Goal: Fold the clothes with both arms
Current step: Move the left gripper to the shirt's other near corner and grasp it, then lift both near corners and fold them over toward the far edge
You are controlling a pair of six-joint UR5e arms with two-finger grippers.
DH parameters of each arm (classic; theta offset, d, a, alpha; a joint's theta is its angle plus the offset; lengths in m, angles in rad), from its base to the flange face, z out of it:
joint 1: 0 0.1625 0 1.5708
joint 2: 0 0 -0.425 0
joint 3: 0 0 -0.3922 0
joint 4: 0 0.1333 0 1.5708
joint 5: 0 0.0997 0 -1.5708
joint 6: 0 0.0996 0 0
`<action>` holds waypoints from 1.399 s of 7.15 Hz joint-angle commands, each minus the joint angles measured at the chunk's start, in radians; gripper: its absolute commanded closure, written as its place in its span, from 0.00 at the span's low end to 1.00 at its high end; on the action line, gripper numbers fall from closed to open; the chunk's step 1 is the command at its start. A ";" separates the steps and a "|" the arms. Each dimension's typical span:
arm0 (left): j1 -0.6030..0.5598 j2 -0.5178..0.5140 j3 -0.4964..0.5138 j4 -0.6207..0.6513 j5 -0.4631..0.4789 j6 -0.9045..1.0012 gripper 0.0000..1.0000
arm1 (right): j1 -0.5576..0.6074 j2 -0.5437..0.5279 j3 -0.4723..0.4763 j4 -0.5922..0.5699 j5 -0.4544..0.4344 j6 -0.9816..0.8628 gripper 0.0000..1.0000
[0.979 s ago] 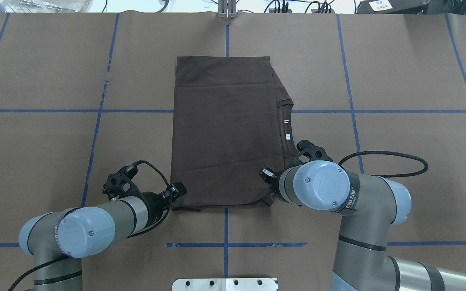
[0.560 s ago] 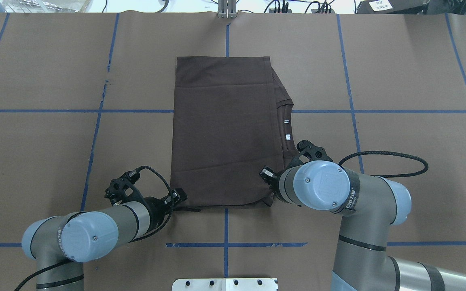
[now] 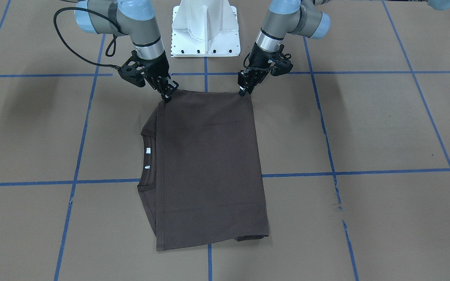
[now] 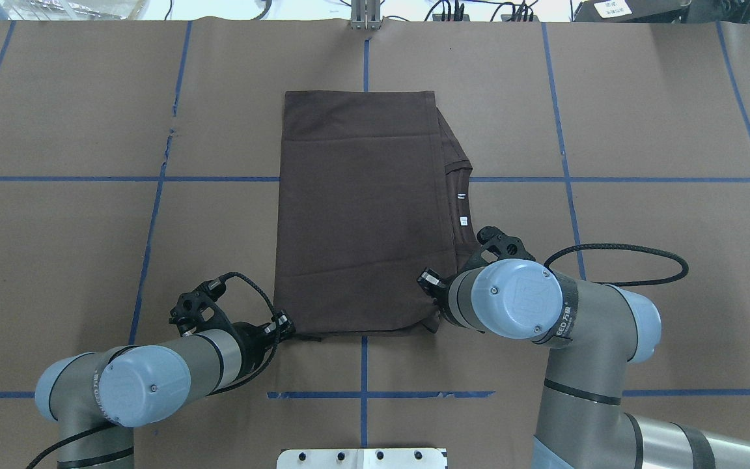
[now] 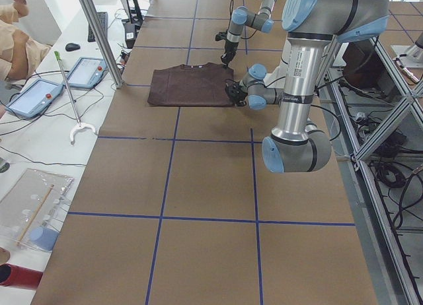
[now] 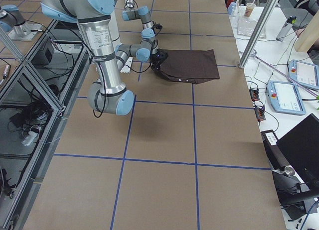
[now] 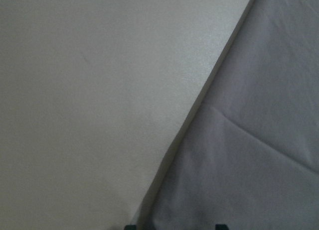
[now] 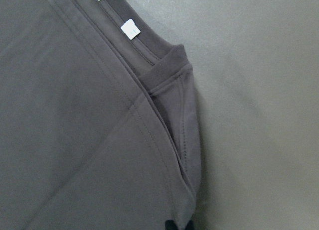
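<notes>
The dark brown T-shirt lies folded into a rectangle at the table's middle, also in the front view. Its collar and white neck labels stick out on my right side. My left gripper is low at the shirt's near left corner. In the left wrist view its jaws stand apart with the shirt edge between them. My right gripper is at the near right corner, mostly hidden under its wrist in the overhead view. In the right wrist view its tips are together on the shirt's edge.
The white pedestal base stands just behind both grippers. A black cable loop hangs in the air beside my right arm. Blue tape lines grid the brown table cover. Operators' tablets lie beyond the far table edge.
My left gripper has moved back toward the robot and down, to the shirt's near left corner. The right arm and the shirt have not moved.
</notes>
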 commanded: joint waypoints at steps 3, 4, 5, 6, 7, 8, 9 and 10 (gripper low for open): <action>-0.004 0.002 -0.027 0.002 0.000 0.005 1.00 | 0.000 0.000 0.001 -0.001 0.005 0.000 1.00; -0.009 0.015 -0.094 0.005 0.000 0.005 1.00 | 0.002 -0.002 0.010 -0.001 0.008 0.001 1.00; -0.001 0.052 -0.170 0.023 -0.002 -0.009 1.00 | 0.003 -0.017 0.058 -0.002 0.043 0.003 1.00; 0.018 0.080 -0.237 0.057 0.000 -0.073 1.00 | 0.003 -0.079 0.151 -0.004 0.066 0.010 1.00; 0.058 0.121 -0.356 0.104 0.002 -0.096 1.00 | -0.003 -0.147 0.255 -0.002 0.092 0.056 1.00; 0.061 0.109 -0.448 0.172 -0.002 -0.103 1.00 | 0.001 -0.149 0.312 -0.002 0.097 0.088 1.00; 0.043 0.047 -0.455 0.244 -0.014 -0.089 1.00 | 0.029 -0.137 0.314 -0.002 0.097 0.088 1.00; -0.048 -0.048 -0.435 0.325 -0.018 -0.062 1.00 | 0.108 -0.123 0.293 -0.002 0.106 0.082 1.00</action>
